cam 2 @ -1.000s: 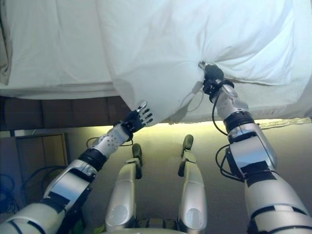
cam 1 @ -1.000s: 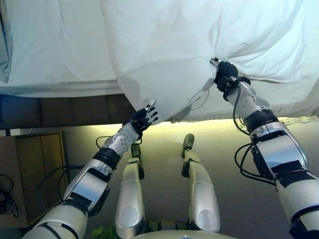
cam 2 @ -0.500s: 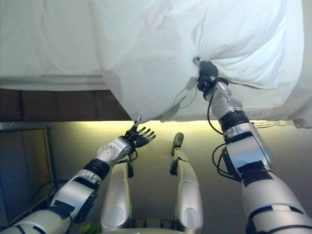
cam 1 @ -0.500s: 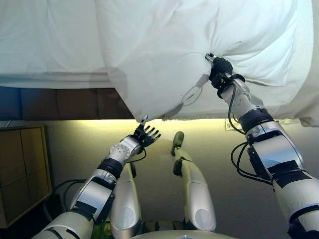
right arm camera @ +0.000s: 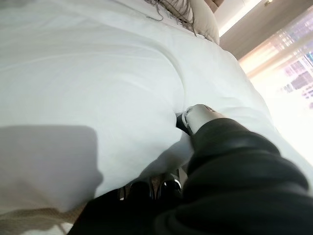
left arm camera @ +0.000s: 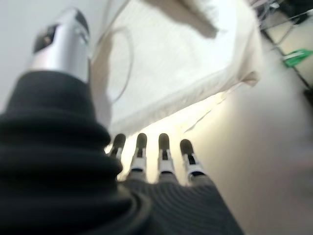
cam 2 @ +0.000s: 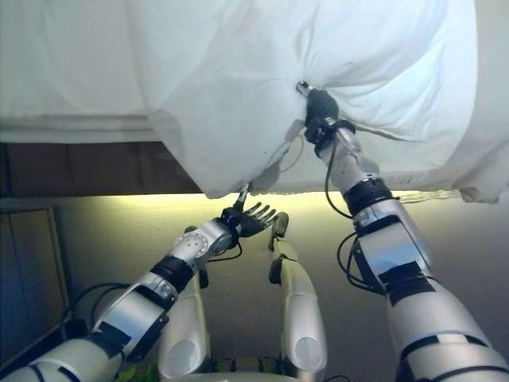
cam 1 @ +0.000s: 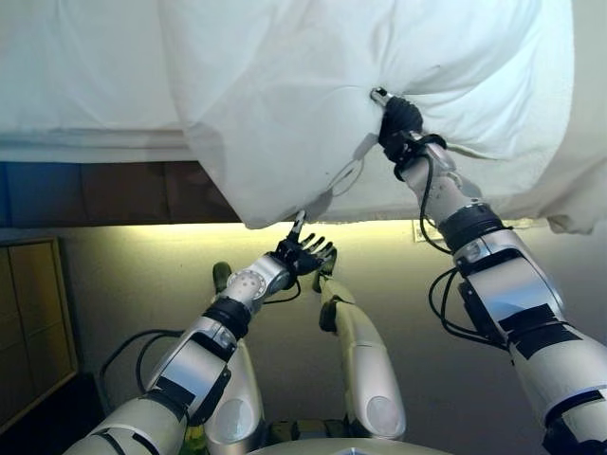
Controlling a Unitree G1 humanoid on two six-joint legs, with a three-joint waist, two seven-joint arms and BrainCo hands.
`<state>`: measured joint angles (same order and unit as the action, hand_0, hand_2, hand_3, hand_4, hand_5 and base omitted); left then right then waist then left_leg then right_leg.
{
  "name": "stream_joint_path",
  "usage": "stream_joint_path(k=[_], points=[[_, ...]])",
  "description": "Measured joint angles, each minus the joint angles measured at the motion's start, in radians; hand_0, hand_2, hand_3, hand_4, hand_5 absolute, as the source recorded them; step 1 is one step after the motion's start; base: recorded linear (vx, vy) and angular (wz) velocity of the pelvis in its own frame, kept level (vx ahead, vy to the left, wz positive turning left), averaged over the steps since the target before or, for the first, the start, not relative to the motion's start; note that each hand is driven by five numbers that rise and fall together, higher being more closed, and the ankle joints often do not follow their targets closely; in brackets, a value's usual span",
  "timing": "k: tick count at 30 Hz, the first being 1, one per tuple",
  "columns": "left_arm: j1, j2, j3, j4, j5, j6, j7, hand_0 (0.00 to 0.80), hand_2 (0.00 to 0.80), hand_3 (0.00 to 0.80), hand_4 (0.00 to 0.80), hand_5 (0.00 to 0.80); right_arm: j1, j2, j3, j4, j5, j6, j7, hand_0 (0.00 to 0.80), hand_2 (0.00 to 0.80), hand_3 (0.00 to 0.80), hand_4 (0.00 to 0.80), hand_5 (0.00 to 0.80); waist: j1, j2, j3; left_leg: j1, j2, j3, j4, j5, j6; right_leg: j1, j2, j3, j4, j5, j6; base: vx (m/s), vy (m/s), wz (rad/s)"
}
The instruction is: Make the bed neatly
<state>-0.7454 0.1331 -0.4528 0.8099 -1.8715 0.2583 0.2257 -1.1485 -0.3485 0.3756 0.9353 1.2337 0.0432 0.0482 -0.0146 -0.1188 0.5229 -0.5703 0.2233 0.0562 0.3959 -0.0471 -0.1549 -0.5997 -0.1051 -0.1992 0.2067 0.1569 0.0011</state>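
A white duvet (cam 1: 313,104) lies rumpled on the bed, its near corner hanging over the bed's edge. My right hand (cam 1: 398,123) is shut on a bunch of the duvet, which puckers around it; the right wrist view shows the cloth (right arm camera: 98,98) wrapped over the fingers. My left hand (cam 1: 308,254) is open, fingers spread, just below the duvet's hanging corner (cam 1: 261,216) and not holding it. The left wrist view shows the straight fingers (left arm camera: 164,152) under the duvet's hem (left arm camera: 195,93).
The white sheeted mattress (cam 1: 76,85) spreads to the left, above a dark bed base (cam 1: 123,194). A wooden cabinet (cam 1: 28,322) stands at the lower left on the light floor (cam 1: 427,313). A pillow (right arm camera: 203,22) shows far off in the right wrist view.
My left hand has dropped below the duvet's corner and moved right, fingers spread. My right hand keeps its grip. The camera has shifted, so the scene has slid left.
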Motion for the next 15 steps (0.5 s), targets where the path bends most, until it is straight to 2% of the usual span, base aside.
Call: stream_joint_path(k=[4,9,15], points=[[-0.064,-0.001,0.001,0.000,-0.013,-0.038,-0.034,0.000,0.000,0.000,0.000,0.000,0.004,0.038,0.000,-0.059,0.052,0.004,0.009,0.800,0.800,0.800,0.800,0.800,-0.017,-0.003,0.000,0.002,0.001,0.021,0.002,-0.004,-0.001,-0.010,0.007,0.018,0.000,0.004,-0.004,0.011,0.074,-0.13],[-0.094,-0.006,0.003,0.002,-0.050,-0.113,-0.079,0.000,0.000,0.000,0.000,0.000,0.020,0.085,0.039,-0.201,0.079,0.055,0.008,0.800,0.800,0.800,0.800,0.800,-0.050,-0.004,0.000,0.026,0.002,0.045,0.000,-0.011,-0.007,-0.014,0.012,0.053,0.006,0.012,-0.009,0.014,0.089,-0.20],[-0.095,-0.026,0.005,0.006,-0.076,-0.207,-0.183,0.000,0.000,0.000,0.000,0.000,0.078,0.092,0.055,-0.288,0.084,0.083,-0.003,0.800,0.800,0.800,0.800,0.800,-0.053,-0.004,0.000,0.044,0.000,0.053,-0.005,-0.016,-0.006,-0.013,0.012,0.070,0.017,0.012,-0.009,0.007,0.054,-0.06]])
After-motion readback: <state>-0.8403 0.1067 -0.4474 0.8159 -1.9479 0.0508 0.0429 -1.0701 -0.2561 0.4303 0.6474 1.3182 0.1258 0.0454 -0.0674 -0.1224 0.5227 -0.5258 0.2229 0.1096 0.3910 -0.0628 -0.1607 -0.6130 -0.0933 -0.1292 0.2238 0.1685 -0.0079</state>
